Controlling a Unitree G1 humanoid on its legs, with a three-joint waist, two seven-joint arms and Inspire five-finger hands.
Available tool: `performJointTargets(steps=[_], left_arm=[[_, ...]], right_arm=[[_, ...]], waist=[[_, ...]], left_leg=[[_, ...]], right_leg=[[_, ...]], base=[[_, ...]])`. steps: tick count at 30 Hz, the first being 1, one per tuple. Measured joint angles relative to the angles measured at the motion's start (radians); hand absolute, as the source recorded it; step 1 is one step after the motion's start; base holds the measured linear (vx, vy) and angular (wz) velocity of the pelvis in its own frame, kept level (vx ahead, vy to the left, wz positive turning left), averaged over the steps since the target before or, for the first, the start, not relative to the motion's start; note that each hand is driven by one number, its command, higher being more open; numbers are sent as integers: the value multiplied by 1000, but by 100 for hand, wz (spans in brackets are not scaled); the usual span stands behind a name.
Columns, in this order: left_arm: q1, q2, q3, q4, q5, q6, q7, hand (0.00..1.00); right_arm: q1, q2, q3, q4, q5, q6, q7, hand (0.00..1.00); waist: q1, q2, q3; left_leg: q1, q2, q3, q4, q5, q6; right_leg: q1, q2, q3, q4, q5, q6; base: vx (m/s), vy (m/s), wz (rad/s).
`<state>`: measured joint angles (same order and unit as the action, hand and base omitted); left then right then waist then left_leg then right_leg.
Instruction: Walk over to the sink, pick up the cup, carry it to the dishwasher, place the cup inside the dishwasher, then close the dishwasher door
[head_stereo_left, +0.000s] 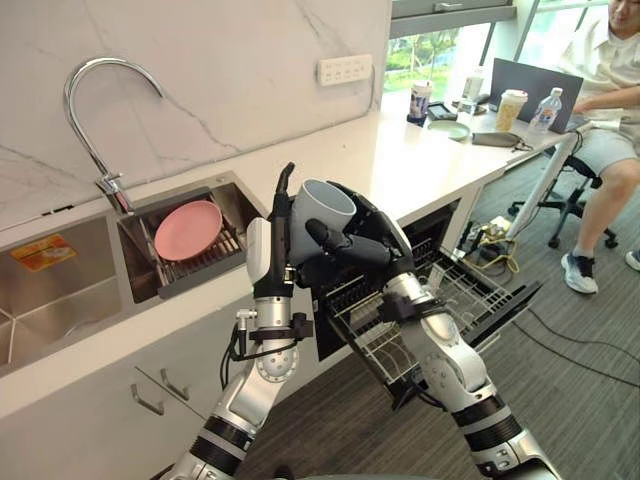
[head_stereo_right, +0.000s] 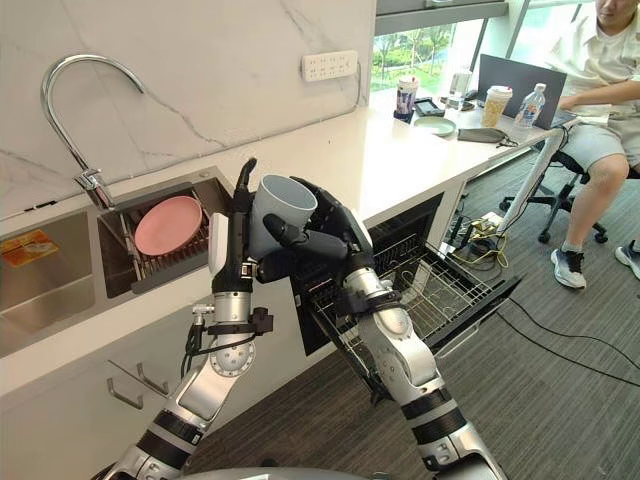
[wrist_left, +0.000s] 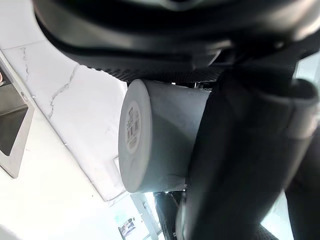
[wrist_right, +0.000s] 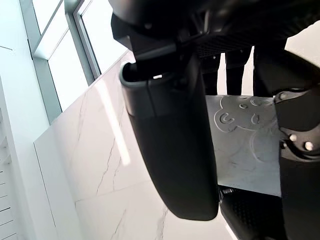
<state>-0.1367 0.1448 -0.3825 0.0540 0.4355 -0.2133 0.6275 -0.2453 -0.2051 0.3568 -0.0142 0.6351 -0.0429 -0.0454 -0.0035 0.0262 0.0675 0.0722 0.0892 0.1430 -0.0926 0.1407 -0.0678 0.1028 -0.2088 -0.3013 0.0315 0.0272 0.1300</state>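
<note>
Cup (head_stereo_left: 325, 204) clasped within right robot hand (head_stereo_left: 370, 240).

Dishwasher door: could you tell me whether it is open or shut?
Open: the door hangs down and the rack is slid out over it.

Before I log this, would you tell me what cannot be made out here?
Inner bottom of the cup: eye views, behind its own wall.
Part of the dishwasher rack: eye views, behind the right hand.
Print on the sticker: left wrist view, too small.
Left side of the sink: cut by eye views' edge.
</note>
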Motion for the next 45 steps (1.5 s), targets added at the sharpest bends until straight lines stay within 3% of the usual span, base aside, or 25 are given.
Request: performJointTargets(steps=[7, 13, 19, 25, 30, 33, 37, 40, 45], left_arm=[[-3, 25, -72, 0, 1, -3, -23, 100], [0, 28, -177, 0, 35, -20, -85, 100], [3, 29, -235, 0, 59, -58, -136, 100], [3, 28, -222, -3, 53, -102, -154, 100], [30, 23, -179, -58, -47, -163, -224, 100], [76, 8, -167, -114, -218, -186, -347, 100], [157, -7, -170, -123, -346, -171, -549, 100], [225, -6, -174, -113, -338, -136, -620, 100], [297, -3, -146, -11, -294, -93, -652, 100]], right_arm=[[-2, 24, 10, 13, -82, -61, -186, 0], [-18, 78, -97, 69, -226, -128, -362, 0], [-40, 80, -196, 69, -274, -180, -480, 0], [-47, 77, -315, 68, -321, -202, -548, 0], [-6, 61, -433, 25, -359, -207, -543, 0], [68, 49, -497, -5, -389, -211, -524, 0], [152, 46, -598, 1, -384, -211, -451, 0], [201, 41, -627, 29, -383, -211, -389, 0], [288, 41, -621, 98, -384, -212, -288, 0]], waist=[[9, 0, 0], [4, 0, 0], [-12, 2, -1], [-14, 2, -1], [-15, 3, 0], [-16, 2, 0], [-21, 2, 0], [-35, 2, 0], [-37, 3, 0]], left_leg=[[-1, 0, 1, 0, 0, 0], [-1, 0, 8, 0, 0, 0], [0, 0, 18, 0, 0, 0], [4, 0, 28, 0, 0, 0], [2, 0, 30, 0, -3, -1], [0, 0, 31, -1, -4, 0], [-10, 0, 29, -1, -5, -2], [-18, 0, 28, -1, -6, -2], [-33, 0, 14, -1, -6, -2]], right_leg=[[-1, 0, 1, -1, 0, 0], [-5, 0, 10, -4, 3, 1], [-10, 1, 22, -4, 7, 3], [-10, 1, 26, -5, 8, 0], [-10, 1, 26, -14, 8, 1], [-10, 1, 26, -15, 8, 1], [-15, 1, 23, -17, 8, 4], [-22, 1, 21, -17, 5, 9], [-29, 1, 12, -18, 1, 13]], base=[[0, 0, 0], [0, 0, -3], [-2, 0, -6], [-10, 2, -2], [0, 0, 0], [10, -2, 0], [0, 0, 0], [0, 0, 0], [-8, -6, 5]])
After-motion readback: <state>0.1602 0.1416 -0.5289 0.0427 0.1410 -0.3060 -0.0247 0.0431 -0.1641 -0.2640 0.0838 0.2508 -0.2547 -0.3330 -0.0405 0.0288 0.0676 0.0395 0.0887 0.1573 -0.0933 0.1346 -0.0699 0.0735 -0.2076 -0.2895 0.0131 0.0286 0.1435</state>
